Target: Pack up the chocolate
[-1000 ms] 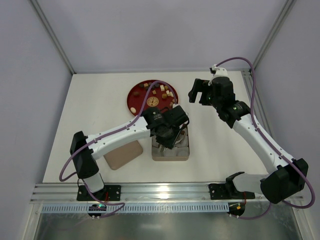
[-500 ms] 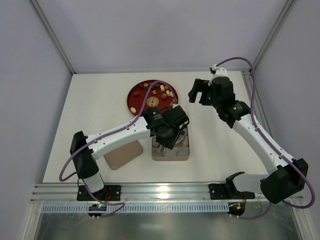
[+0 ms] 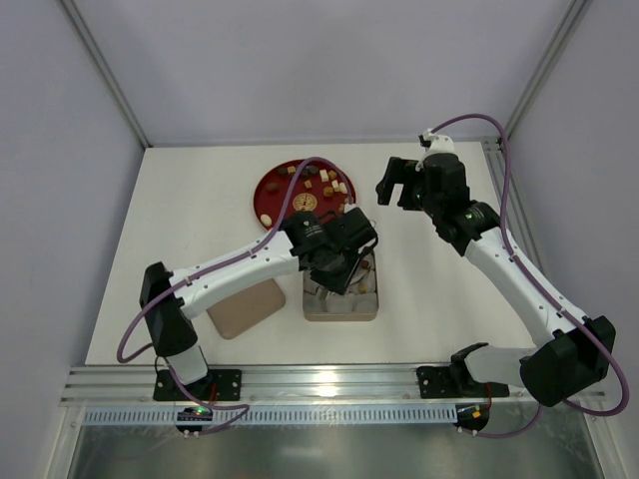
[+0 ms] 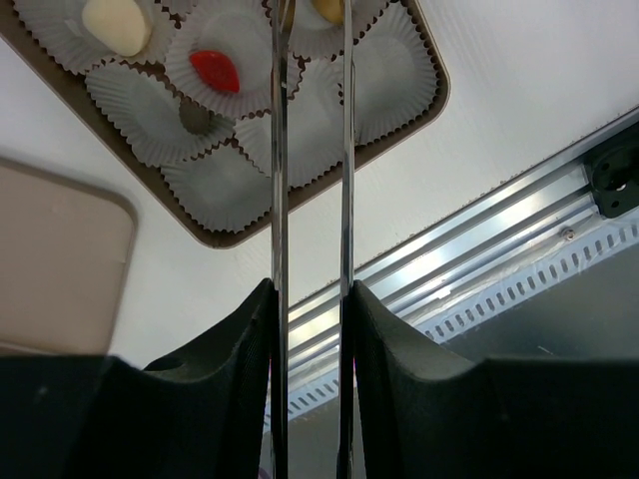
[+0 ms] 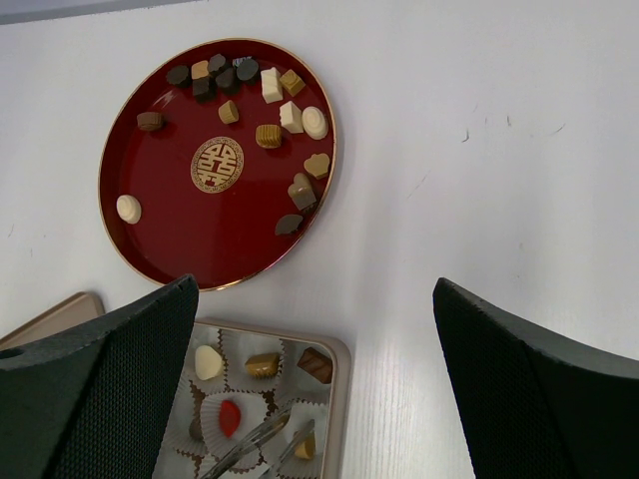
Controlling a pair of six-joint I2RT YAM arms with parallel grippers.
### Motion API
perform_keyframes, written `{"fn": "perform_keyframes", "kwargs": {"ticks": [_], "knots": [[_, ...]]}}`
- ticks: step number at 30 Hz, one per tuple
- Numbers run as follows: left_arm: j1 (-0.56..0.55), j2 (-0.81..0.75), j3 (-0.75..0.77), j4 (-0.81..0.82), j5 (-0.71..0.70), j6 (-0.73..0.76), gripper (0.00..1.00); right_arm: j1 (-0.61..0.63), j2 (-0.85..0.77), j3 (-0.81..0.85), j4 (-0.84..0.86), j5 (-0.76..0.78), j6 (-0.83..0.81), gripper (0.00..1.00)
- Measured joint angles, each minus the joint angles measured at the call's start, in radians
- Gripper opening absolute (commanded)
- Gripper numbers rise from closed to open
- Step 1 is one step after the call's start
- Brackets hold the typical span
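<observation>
Several chocolate pieces (image 5: 262, 110) in dark brown, tan and cream lie on the red plate (image 5: 170, 230), which also shows in the top view (image 3: 275, 195). The beige box (image 3: 339, 316) of white paper cups holds a cream piece (image 4: 117, 24), a red piece (image 4: 216, 70), and tan (image 5: 262, 365) and brown (image 5: 316, 365) pieces. My left gripper (image 3: 339, 274) reaches into the box with long metal blades (image 4: 280, 150). The blades stand a little apart around a tan piece (image 4: 327, 8) lying in a cup. My right gripper (image 3: 394, 185) is wide open and empty, above the table right of the plate.
The box's beige lid (image 3: 245, 307) lies flat left of the box. A flat gold-patterned disc (image 5: 217, 164) sits at the plate's centre. The aluminium rail (image 3: 329, 377) runs along the table's near edge.
My left wrist has shifted slightly up and to the left over the box. The right arm has not moved.
</observation>
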Motion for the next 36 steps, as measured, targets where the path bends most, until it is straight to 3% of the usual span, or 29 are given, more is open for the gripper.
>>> {"fn": "perform_keyframes", "kwargs": {"ticks": [9, 12, 19, 25, 36], "knots": [[0.072, -0.036, 0.059, -0.01, 0.016, 0.024, 0.36, 0.0, 0.0, 0.0, 0.0, -0.004, 0.0, 1.0], [0.214, -0.071, 0.076, -0.003, 0.037, 0.044, 0.37, 0.0, 0.0, 0.0, 0.0, -0.013, 0.001, 1.0], [0.679, -0.08, 0.129, 0.06, -0.02, 0.078, 0.37, 0.0, 0.0, 0.0, 0.001, -0.04, 0.003, 1.0], [0.917, 0.056, 0.143, 0.153, -0.078, 0.074, 0.38, 0.0, 0.0, 0.0, 0.001, -0.057, 0.006, 1.0], [1.023, 0.415, 0.174, 0.282, -0.116, 0.074, 0.4, 0.0, 0.0, 0.0, 0.001, -0.077, 0.008, 1.0]]}}
